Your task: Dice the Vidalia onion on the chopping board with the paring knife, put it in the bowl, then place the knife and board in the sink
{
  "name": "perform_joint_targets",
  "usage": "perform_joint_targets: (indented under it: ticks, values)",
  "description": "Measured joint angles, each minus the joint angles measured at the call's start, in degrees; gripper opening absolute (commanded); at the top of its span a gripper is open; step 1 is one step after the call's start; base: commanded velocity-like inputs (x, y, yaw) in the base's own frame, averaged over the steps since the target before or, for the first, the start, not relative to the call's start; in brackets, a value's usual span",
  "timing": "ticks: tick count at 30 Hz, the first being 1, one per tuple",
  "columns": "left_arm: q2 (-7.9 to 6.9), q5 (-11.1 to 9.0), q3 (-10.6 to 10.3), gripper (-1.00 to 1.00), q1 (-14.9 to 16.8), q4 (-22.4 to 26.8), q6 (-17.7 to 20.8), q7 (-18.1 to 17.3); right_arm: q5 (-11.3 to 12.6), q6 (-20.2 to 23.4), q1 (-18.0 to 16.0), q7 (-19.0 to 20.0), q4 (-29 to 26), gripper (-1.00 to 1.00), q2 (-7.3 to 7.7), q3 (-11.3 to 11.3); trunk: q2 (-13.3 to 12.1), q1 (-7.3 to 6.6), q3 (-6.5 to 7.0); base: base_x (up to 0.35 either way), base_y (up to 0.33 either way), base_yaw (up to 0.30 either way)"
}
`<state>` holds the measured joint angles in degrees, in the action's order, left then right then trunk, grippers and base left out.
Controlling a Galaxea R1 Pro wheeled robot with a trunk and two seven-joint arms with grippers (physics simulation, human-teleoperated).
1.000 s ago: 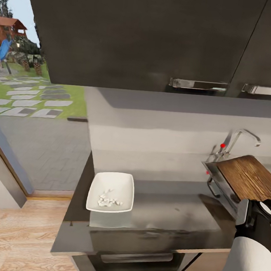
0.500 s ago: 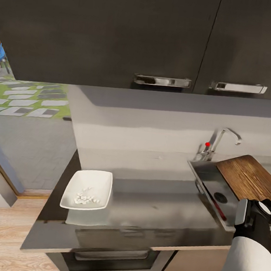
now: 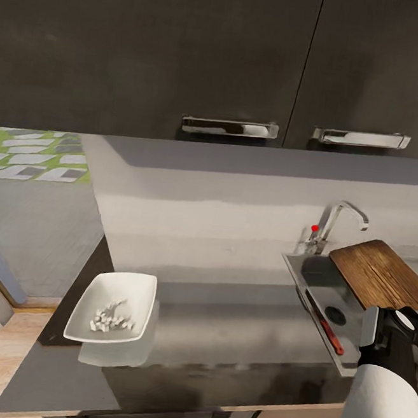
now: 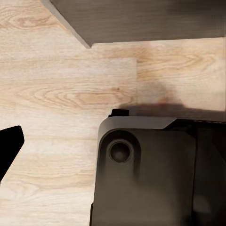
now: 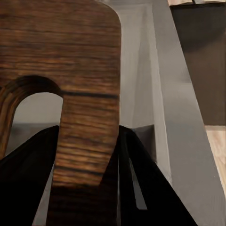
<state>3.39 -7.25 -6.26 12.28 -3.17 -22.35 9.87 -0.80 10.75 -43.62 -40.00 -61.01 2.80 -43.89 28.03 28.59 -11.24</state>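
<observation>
1. Right end effector (image 5: 87, 188) clamps the chopping board (image 3: 382, 273) at its handle end (slot hole visible in the right wrist view).
2. Board slants over the sink (image 3: 314, 277), right of frame.
3. Paring knife (image 3: 326, 324) lies inside the sink.
4. Bowl (image 3: 113, 307) with diced onion (image 3: 110, 319) sits lower left on the desk (image 3: 235, 339).
5. Left end effector: state cannot be determined.

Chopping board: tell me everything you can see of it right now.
The chopping board is brown, wood-grained, with rounded corners and a darker rim. It is tilted over the sink, one end raised toward the wall. The right gripper is shut on the end with the slot handle hole, one finger in the hole, the other on the outer edge. The paring knife lies in the basin below it.
</observation>
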Motion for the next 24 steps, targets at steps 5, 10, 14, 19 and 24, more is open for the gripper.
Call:
perform_joint_targets:
  ticks: [5,10,14,19,24]
  values:
    - [0.07,0.00,-0.02,1.00,0.00,0.00,0.00,0.00,-0.23,-0.01,-0.01,0.01,-0.02,-1.00,0.00,0.02,0.00,0.02,0.00,0.078,0.000,0.000]
    - [0.06,0.00,-0.03,1.00,0.00,0.00,0.00,0.00,-0.11,0.00,-0.01,0.01,0.21,-1.00,0.00,0.01,0.00,0.02,0.00,0.008,0.000,0.000]
    - [0.08,0.00,-0.02,1.00,0.00,0.00,0.00,0.00,0.52,0.02,-0.01,0.02,1.44,-1.00,0.13,-0.14,0.00,0.02,0.00,0.000,0.000,0.000]
    - [0.09,0.00,-0.01,1.00,0.00,0.00,0.00,0.00,6.34,0.20,-0.02,0.09,1.99,-1.00,0.56,-0.27,0.00,0.02,0.01,0.000,0.000,0.000]
    - [0.09,0.00,-0.04,1.00,0.00,0.00,0.00,0.00,7.39,0.29,-0.02,0.08,2.11,-1.00,0.60,-0.33,0.00,0.02,0.01,0.000,0.000,0.000]
